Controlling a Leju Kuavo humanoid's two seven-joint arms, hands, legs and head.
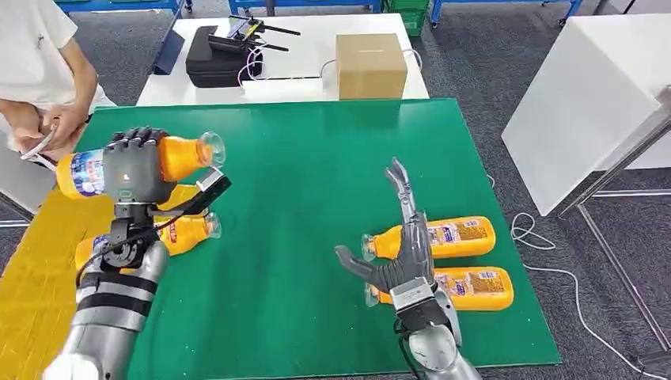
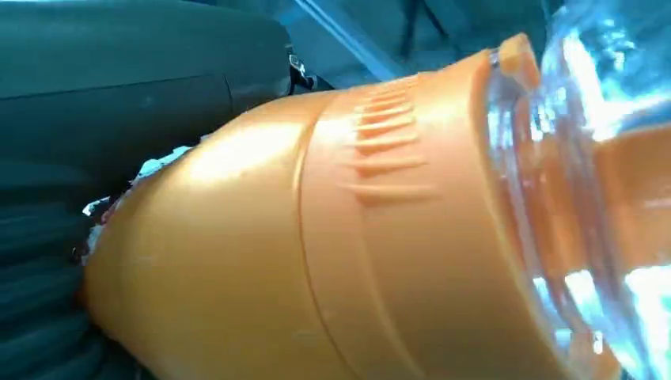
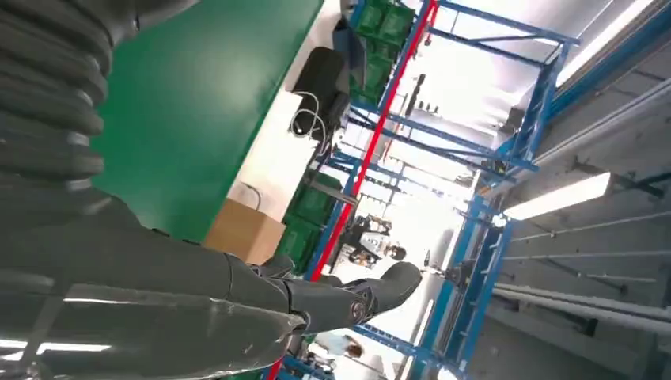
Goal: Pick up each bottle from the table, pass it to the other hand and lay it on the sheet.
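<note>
My left hand (image 1: 134, 170) grips an orange detergent bottle (image 1: 182, 152) with a blue label, held level above the left side of the green table (image 1: 316, 158), its clear cap pointing right. Up close, the same bottle (image 2: 332, 237) shows in the left wrist view. Below it another orange bottle (image 1: 186, 232) lies on the yellow sheet (image 1: 32, 269). My right hand (image 1: 399, 253) is open, fingers spread and pointing up, above two orange bottles (image 1: 459, 236) (image 1: 479, 286) lying on the green table at the right.
A person in white (image 1: 39, 87) stands at the far left, hands together. Behind the green table stands a white table (image 1: 308, 71) with a cardboard box (image 1: 370, 65) and a black case (image 1: 217, 57). A white panel (image 1: 585, 103) stands at the right.
</note>
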